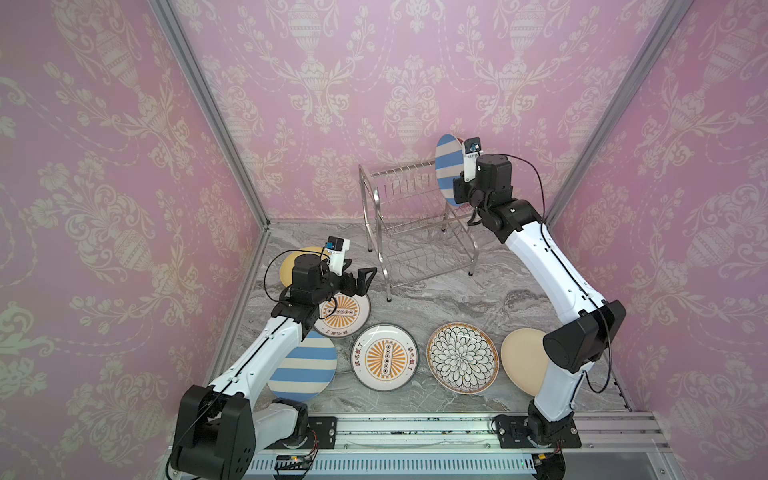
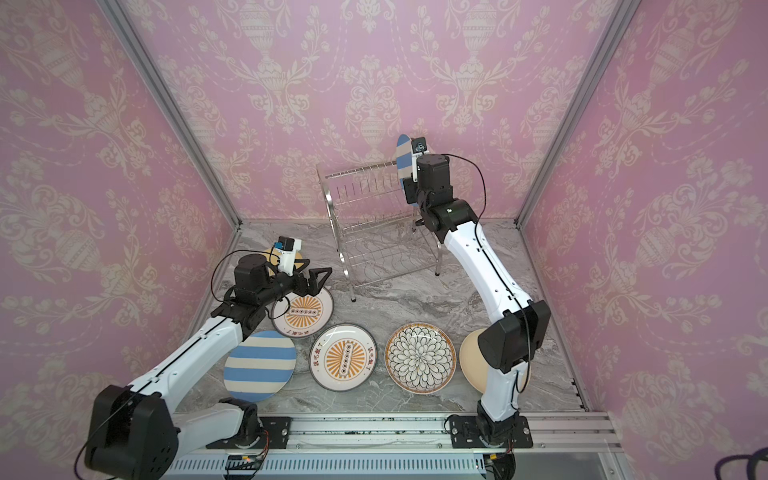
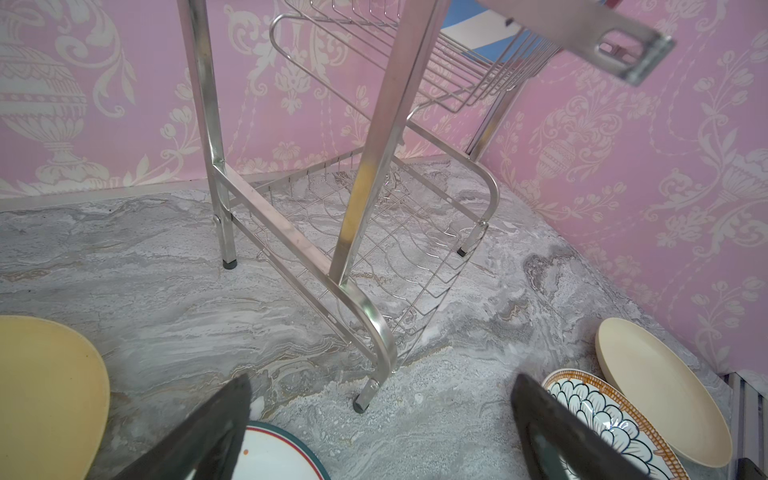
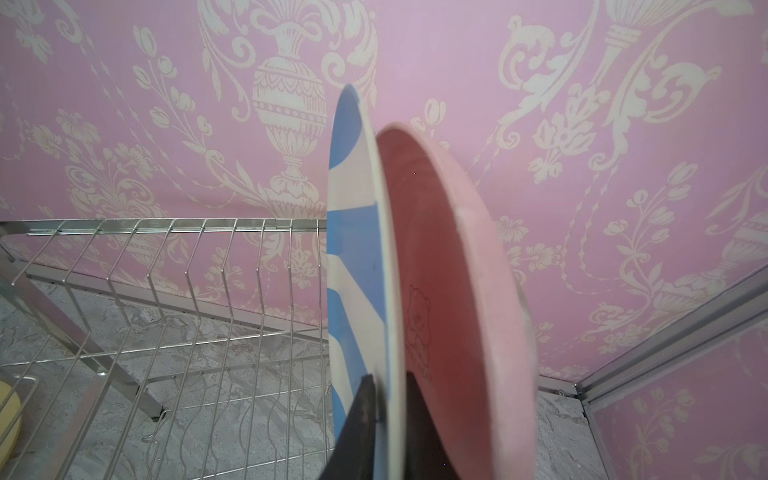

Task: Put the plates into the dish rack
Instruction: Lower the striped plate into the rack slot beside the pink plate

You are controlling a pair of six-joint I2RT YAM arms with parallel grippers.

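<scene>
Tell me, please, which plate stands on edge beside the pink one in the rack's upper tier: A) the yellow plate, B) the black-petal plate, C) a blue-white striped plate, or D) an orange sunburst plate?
C: the right wrist view shows a blue-white striped plate upright beside the pink plate on the dish rack.

Plate tally is 8: 2 blue-and-white striped round plates (image 1: pixel 307 365) (image 1: pixel 448 166), 2 white orange-sunburst plates (image 1: pixel 347 318) (image 1: pixel 384 357), 1 black-petal patterned plate (image 1: pixel 462 358), 1 plain yellow plate (image 1: pixel 287 268), 1 beige plate (image 1: pixel 521 359), 1 pink plate (image 4: pixel 457 291). There is 1 two-tier steel wire dish rack (image 3: pixel 380 137).
</scene>
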